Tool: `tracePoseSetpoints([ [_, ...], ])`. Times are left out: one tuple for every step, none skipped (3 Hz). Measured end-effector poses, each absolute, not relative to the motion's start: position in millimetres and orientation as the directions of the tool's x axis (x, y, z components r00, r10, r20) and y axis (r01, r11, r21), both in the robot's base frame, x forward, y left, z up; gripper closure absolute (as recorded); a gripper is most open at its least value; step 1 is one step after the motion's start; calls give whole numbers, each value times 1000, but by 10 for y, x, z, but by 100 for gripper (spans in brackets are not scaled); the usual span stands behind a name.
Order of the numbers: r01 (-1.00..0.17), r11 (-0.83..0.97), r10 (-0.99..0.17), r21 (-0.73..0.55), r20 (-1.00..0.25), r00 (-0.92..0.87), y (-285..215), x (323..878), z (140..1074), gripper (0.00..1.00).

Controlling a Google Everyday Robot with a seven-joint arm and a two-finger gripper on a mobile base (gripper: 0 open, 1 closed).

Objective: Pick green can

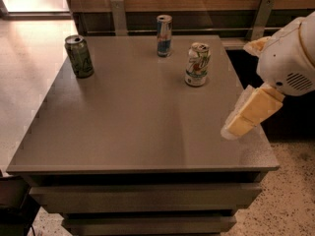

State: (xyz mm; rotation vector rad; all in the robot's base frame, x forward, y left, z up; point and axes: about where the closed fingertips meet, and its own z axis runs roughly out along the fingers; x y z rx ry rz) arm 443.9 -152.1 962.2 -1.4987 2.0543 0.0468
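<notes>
The green can stands upright near the far left corner of the grey table. It has a dark olive body with pale markings and a silver top. My gripper hangs at the right, over the table's right edge, pointing down and to the left. It holds nothing and is far from the green can, with most of the tabletop between them. The white arm housing sits above and behind it.
A slim blue-and-silver can stands at the back middle of the table. A white can with green and red print stands right of centre, closest to the gripper. A wooden wall with metal brackets runs behind. Speckled floor lies to the right.
</notes>
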Motion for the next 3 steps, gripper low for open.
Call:
tracePoseSetpoints([
  [-866,408,-771,-289,-618,-157,-1129,4561,9498,0],
  [-849,453,-673,-273,-729,-124,-869,4801,9439,0],
  [-842,480,-574,-245,-814,-90,-624,5069,9439,0],
])
